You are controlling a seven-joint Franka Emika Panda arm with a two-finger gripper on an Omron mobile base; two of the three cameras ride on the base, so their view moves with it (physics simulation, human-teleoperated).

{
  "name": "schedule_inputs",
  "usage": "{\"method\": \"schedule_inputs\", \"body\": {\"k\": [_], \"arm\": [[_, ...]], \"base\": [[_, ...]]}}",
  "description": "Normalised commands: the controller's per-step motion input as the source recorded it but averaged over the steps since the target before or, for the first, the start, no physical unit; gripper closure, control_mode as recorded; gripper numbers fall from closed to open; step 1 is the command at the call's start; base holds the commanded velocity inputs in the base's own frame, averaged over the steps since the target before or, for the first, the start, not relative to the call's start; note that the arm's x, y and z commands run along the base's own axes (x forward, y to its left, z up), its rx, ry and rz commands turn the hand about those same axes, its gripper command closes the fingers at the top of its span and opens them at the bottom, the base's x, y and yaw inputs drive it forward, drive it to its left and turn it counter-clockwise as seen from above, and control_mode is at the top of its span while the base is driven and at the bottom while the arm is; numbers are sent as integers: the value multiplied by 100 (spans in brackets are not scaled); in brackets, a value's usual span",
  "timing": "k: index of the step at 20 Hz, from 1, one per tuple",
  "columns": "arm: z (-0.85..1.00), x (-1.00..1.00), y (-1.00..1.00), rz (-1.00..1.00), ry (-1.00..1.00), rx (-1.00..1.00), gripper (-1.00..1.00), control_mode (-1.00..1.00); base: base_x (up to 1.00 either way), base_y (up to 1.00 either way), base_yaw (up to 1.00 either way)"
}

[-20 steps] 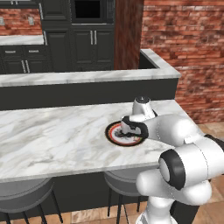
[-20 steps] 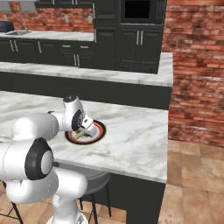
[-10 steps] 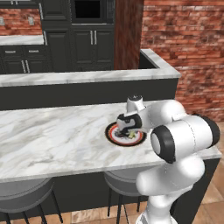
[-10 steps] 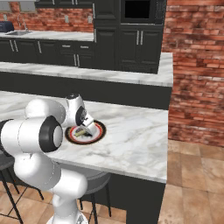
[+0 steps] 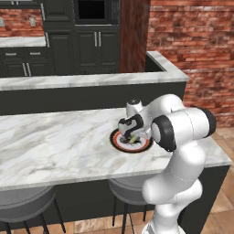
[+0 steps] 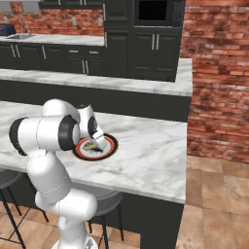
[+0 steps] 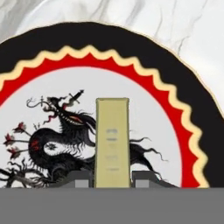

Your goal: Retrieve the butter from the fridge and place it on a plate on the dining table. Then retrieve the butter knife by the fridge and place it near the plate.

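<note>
My gripper (image 5: 130, 136) hangs low over the plate (image 5: 119, 145) on the dining table (image 5: 55, 146), shut on the butter (image 7: 112, 140). In the hand view the pale-yellow stick stands between the two dark fingertips (image 7: 76, 179) and points across the plate's (image 7: 131, 43) white centre, over its dark dragon pattern. From the right base view the gripper (image 6: 95, 142) sits above the plate (image 6: 111, 146), near the table's (image 6: 151, 155) right end. Whether the butter touches the plate I cannot tell. The fridge and the butter knife are out of view.
A raised marble ledge (image 5: 91, 81) on a dark wall runs behind the table. Round grey stools (image 5: 27, 201) stand under the near edge. The table ends a little right of the plate, where a brick wall (image 5: 196, 45) rises. Dark cabinets (image 6: 146, 48) line the back.
The arm has folded, its elbow swinging up and forward. The hand has come down and slightly left over the plate, still holding the butter.
</note>
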Motion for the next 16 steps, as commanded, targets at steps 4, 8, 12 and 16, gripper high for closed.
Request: {"method": "schedule_inputs", "body": {"k": [4, 8, 12, 16], "arm": [[-23, 0, 0, -3, 0, 2, 100, -100], [-17, 0, 0, 0, 0, 2, 100, -100], [-13, 0, 0, 0, 0, 2, -100, -100], [-8, 0, 0, 0, 0, 1, -100, -100]], "base": [[0, 0, 0], [0, 0, 0], [0, 0, 0], [0, 0, 0]]}}
